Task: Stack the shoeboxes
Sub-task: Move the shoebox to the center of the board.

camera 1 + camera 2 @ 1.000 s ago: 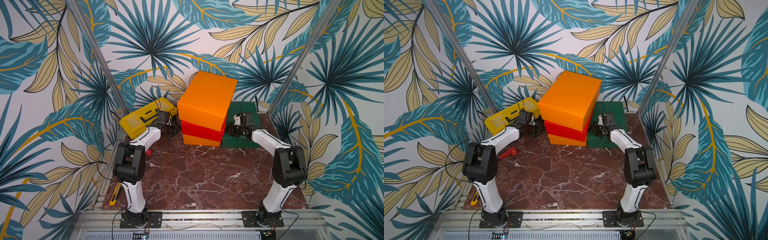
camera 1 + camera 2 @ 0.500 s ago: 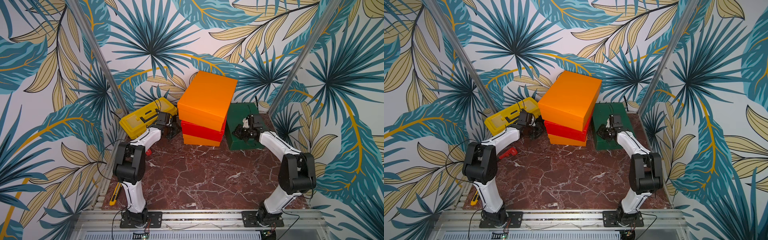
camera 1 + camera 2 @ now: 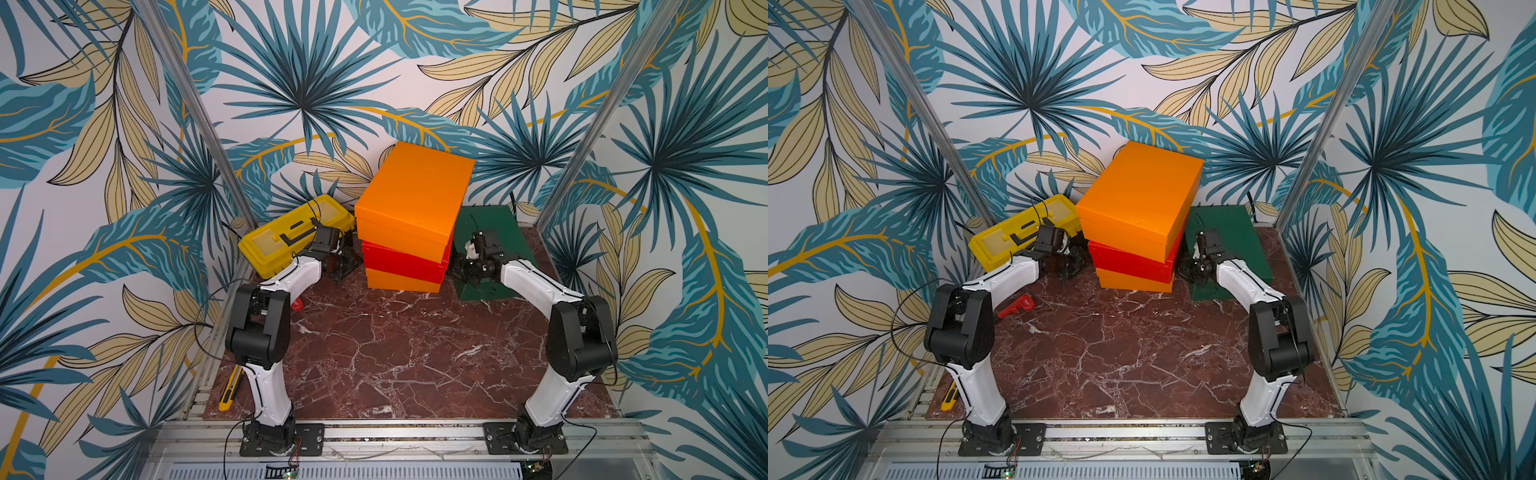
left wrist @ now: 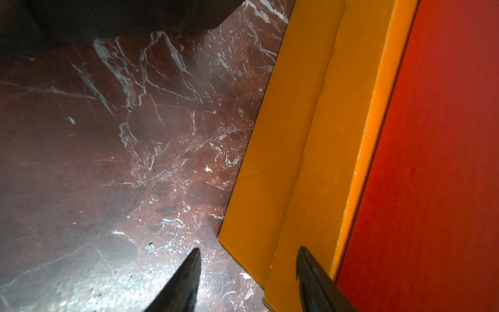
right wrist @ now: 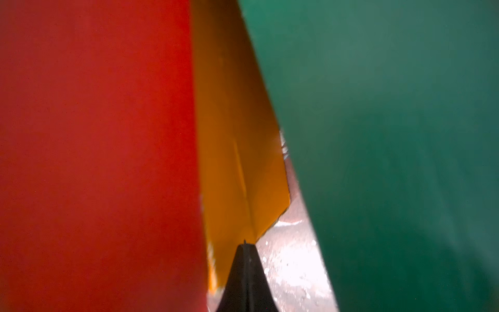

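Note:
Three shoeboxes are stacked at the back of the table: an orange one (image 3: 401, 284) at the bottom, a red one (image 3: 399, 259) on it and a skewed orange one (image 3: 415, 195) on top. A dark green shoebox (image 3: 494, 224) lies flat on the table just right of the stack. My left gripper (image 4: 248, 252) is open, low at the stack's left side. The bottom orange box's corner (image 4: 270, 189) lies between its fingers. My right gripper (image 5: 244, 244) is shut and points into the narrow gap between the red box (image 5: 94, 148) and the green box (image 5: 391, 135).
A yellow toolbox (image 3: 291, 237) sits against the wall behind my left gripper. A red tool (image 3: 1017, 305) lies by the left arm. A yellow utility knife (image 3: 230, 388) lies near the table's front left edge. Patterned walls and metal posts close in the back and sides.
The green box has slid a little to the right, away from the stack. My right gripper swung right, then came back low beside the stack. The left arm has stayed still.

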Motion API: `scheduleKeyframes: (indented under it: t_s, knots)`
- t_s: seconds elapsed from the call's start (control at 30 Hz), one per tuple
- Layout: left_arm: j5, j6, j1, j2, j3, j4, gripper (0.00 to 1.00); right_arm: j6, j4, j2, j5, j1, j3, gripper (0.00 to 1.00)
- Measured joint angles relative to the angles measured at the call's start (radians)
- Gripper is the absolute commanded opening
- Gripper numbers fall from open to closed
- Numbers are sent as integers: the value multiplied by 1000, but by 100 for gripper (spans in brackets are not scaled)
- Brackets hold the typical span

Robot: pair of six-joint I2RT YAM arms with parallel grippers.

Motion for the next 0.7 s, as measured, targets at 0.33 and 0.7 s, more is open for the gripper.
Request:
scheduleKeyframes:
  t_s: [0.33,0.7]
  knots:
    - [6,-19,-3,25,2,21,57,26,134,74,-56,6,24,0]
    - [-69,-36,0,-102,-139,42,57,64,256,33,-45,58,-84,0]
